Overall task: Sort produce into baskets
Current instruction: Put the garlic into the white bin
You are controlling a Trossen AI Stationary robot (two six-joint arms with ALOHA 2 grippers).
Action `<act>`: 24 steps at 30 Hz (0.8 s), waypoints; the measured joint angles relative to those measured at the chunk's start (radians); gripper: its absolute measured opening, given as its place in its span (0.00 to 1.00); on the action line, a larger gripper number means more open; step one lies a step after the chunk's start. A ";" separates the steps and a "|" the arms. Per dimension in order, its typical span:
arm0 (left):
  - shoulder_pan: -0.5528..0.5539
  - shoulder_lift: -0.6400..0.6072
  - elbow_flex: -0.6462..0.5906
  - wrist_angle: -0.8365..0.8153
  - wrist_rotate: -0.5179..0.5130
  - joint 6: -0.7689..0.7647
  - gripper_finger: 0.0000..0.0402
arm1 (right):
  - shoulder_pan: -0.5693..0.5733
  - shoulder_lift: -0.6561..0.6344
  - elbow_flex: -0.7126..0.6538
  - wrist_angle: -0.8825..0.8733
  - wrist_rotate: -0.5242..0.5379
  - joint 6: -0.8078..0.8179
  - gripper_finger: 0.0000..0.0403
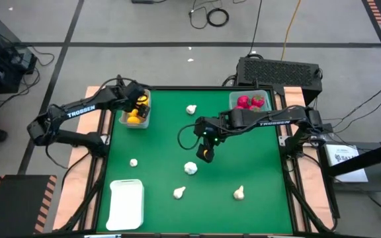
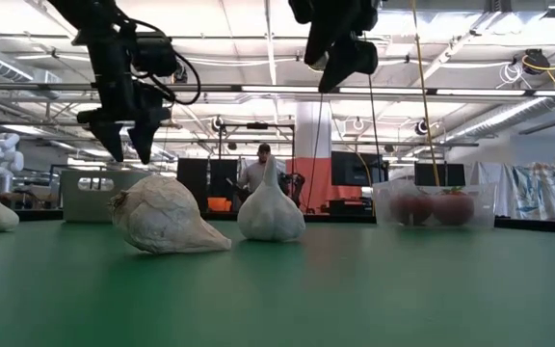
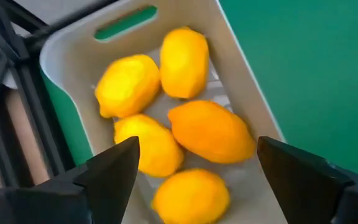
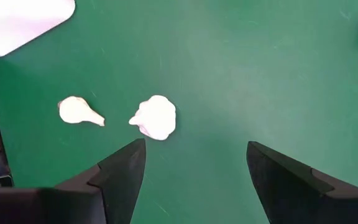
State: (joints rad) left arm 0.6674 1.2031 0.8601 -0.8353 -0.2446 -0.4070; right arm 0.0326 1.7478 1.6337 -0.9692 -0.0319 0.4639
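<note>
Green table surface (image 1: pixel 164 142): right gripper (image 1: pixel 206 155), jaws partly open and empty, hovers just beside the nearest garlic bulb (image 1: pixel 190 168), closer than the left gripper (image 1: pixel 139 103), which is also open and empty.

Yellow-orange lemons (image 3: pixel 210 130) in grey-white bin (image 3: pixel 241 74), white garlic bulbs (image 4: pixel 156 117), green table (image 1: pixel 170 132), red fruits (image 1: pixel 250 102)

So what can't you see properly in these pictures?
- Lemons, high view: the left gripper hangs over the grey bin, hiding some; the count is unclear there.
- Red fruits, low view: blurred behind the clear bin's wall.
- White tray, right wrist view: cut off by the edge.
</note>
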 joint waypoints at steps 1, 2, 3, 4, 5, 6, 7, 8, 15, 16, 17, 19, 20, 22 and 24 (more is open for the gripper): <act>-0.001 -0.003 0.003 -0.010 0.011 -0.013 0.83 | 0.000 0.000 0.000 -0.003 0.000 -0.007 0.67; -0.004 -0.006 0.011 -0.028 0.017 -0.027 0.83 | 0.000 0.000 0.000 -0.006 0.000 -0.014 0.67; -0.009 -0.008 0.020 -0.047 0.023 -0.033 0.83 | 0.000 0.000 0.000 -0.006 0.000 -0.021 0.67; -0.014 -0.013 0.033 -0.069 0.030 -0.034 0.83 | 0.000 0.000 0.000 -0.006 0.000 -0.029 0.67; -0.021 -0.018 0.049 -0.095 0.032 -0.044 0.83 | -0.001 0.000 0.000 -0.006 0.000 -0.035 0.67; -0.031 -0.025 0.066 -0.121 0.032 -0.059 0.83 | -0.002 0.000 0.000 -0.005 0.000 -0.043 0.67; -0.042 -0.033 0.084 -0.149 0.032 -0.072 0.83 | -0.004 0.000 0.000 -0.004 0.000 -0.052 0.67; -0.057 -0.042 0.103 -0.174 0.032 -0.086 0.83 | -0.007 0.000 0.000 -0.001 -0.001 -0.060 0.67; -0.244 -0.110 0.168 -0.297 0.115 -0.283 0.83 | -0.027 0.000 0.001 0.041 0.000 -0.134 0.67; -0.283 -0.112 0.168 -0.310 0.124 -0.319 0.83 | -0.028 0.000 0.001 0.051 0.000 -0.145 0.67; -0.329 -0.112 0.168 -0.322 0.130 -0.353 0.83 | -0.030 -0.001 0.001 0.061 0.000 -0.157 0.67; -0.424 -0.107 0.168 -0.344 0.140 -0.422 0.83 | -0.032 -0.001 0.001 0.073 0.000 -0.176 0.67; -0.475 -0.102 0.165 -0.342 0.143 -0.458 0.83 | -0.032 -0.001 0.001 0.078 0.000 -0.185 0.67; -0.571 -0.086 0.157 -0.341 0.147 -0.539 0.83 | -0.032 -0.001 0.001 0.079 0.000 -0.200 0.67; -0.659 -0.068 0.149 -0.342 0.147 -0.606 0.83 | -0.032 -0.001 0.001 0.079 0.000 -0.213 0.67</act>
State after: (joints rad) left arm 0.0089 1.1349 1.0094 -1.1770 -0.0971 -1.0131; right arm 0.0006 1.7470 1.6348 -0.8898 -0.0319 0.2507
